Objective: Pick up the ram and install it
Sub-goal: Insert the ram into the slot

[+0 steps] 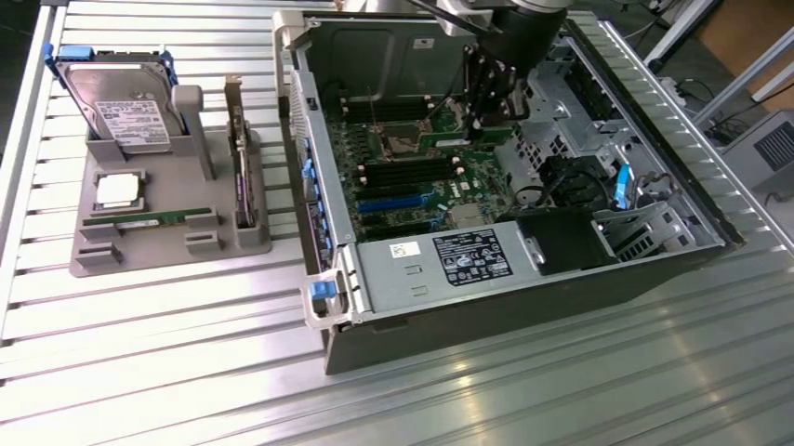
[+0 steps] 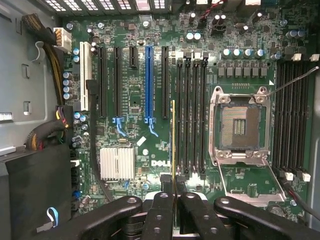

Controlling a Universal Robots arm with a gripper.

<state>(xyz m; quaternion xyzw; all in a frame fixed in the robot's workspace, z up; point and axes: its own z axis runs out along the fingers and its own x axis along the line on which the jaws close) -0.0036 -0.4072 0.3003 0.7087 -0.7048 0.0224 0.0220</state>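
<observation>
**Claw carries ram over the slots**

Claw sits closest in the wrist view, black fingers pressed in on a thin board seen edge-on: the ram, pinched and hanging down toward the motherboard.

- Ram edge runs parallel to the bank of black slots beside the empty CPU socket; it appears just to one side of that bank, not yet seated in any slot.
- Exterior view: claw is down inside the open case, above the board.
- Another green stick lies in the grey holder on the counter, at the exterior view's left.

Step, as I judge it: pickup done, install in progress, at alignment. Seating calls for the ram's edge to line up squarely over one slot, kept vertical, then a straight push. Risk: a sideways offset would land it on the slot wall.
</observation>
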